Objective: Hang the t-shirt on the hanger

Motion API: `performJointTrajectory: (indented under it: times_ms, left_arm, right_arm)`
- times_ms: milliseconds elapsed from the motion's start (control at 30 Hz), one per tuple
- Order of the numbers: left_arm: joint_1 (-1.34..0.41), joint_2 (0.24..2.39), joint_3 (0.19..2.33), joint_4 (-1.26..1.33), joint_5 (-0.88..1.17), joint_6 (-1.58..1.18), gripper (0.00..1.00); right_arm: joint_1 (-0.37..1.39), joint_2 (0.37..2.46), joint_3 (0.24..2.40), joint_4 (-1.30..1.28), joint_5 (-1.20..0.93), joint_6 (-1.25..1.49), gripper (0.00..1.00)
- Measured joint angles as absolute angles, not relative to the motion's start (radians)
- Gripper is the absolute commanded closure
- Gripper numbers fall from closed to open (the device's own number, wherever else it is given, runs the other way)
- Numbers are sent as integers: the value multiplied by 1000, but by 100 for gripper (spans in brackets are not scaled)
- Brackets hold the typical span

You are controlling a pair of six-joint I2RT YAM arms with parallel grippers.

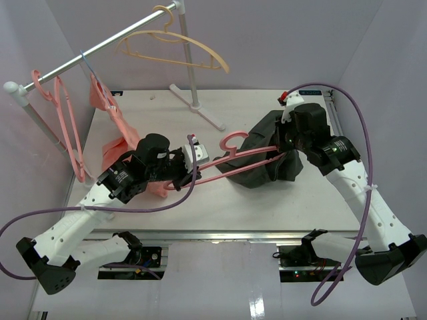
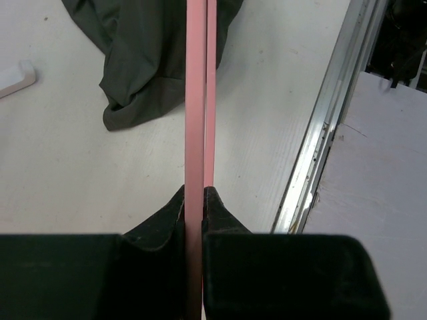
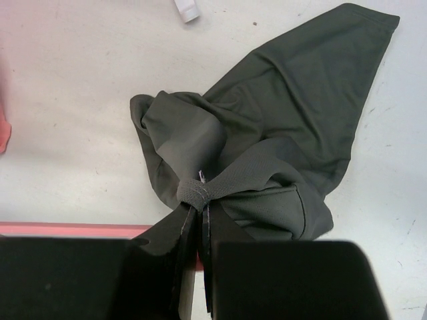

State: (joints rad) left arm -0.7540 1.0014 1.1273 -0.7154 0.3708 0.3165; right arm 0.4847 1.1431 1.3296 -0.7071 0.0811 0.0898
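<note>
The salmon-pink hanger [image 1: 250, 153] is held slanted well above the table's middle, its hook pointing away from the arms. My left gripper [image 1: 195, 168] is shut on its left end; in the left wrist view the pink bar [image 2: 195, 100] runs straight up from between the jaws [image 2: 195, 195]. The hanger's right end goes into the dark charcoal t-shirt [image 1: 263, 130], which is bunched over the table at right. My right gripper [image 1: 285, 148] is shut on a gathered fold of the t-shirt [image 3: 287, 113], pinched at the fingertips [image 3: 200, 200]. A pink bar [image 3: 67, 229] shows beside that gripper.
A clothes rack's rod [image 1: 100, 48] crosses the back left, carrying a tan-yellow hanger [image 1: 180, 50] and pink hangers [image 1: 67, 127]. A salmon-pink garment [image 1: 117, 143] hangs down to the table at left. The rack's white foot [image 1: 200, 110] stands behind the hanger. The metal front rail [image 2: 320, 153] edges the table.
</note>
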Motion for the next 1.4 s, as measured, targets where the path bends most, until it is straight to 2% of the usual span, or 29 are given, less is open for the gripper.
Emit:
performJointTrajectory:
  times_ms: [633,1033,1400]
  left_arm:
    - [-755,960,1145,-783,221,272,100]
    - [-753,1008,1118,-695,384,303,100]
    - [-752,1103,1105,-578,428,312,100]
  right_arm:
    - [485,1117,1345,-725,157,110,92]
    - [485,1162,1379,-723,109,105,92]
    - [540,1158,1378,-700,-32,106,92]
